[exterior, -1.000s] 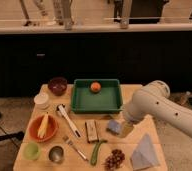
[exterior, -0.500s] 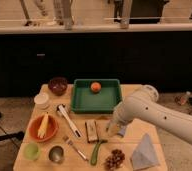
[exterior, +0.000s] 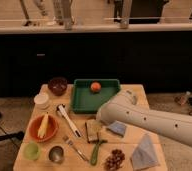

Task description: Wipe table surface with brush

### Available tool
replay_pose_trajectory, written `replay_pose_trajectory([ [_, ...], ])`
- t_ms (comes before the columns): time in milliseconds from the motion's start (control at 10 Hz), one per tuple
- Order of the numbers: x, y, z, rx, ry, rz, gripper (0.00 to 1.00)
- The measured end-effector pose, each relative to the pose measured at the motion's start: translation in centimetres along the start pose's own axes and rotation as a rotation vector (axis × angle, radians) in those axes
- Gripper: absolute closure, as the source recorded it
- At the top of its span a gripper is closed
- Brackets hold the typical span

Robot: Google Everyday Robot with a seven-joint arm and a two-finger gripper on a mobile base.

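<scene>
Shifted leftward, claw (exterior: 101, 120) now above block (exterior: 93, 131), beside brush (exterior: 69, 121), well inside surface (exterior: 71, 163) edges; grip unreadable.

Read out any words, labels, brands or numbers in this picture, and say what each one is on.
None can be read: the green tray, brush, brown block and white arm show no lettering.
The tool is at the arm's end, over the table surface next to the brown block, also unmarked.

Brush (exterior: 69, 121) lies left of the tool (exterior: 102, 119), before the tray (exterior: 84, 98).
</scene>
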Motion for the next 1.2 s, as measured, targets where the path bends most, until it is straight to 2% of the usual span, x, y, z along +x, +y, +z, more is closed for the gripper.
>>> replay_pose_trajectory([
  [800,-0.3,0.2,0.5,-0.004,-0.007,0.015,0.20],
  [1000,-1.0,1.0,1.6,-0.008,-0.001,0.022,0.20],
  [1200,-2.7,2.5,3.5,-0.017,0.008,0.023,0.20],
])
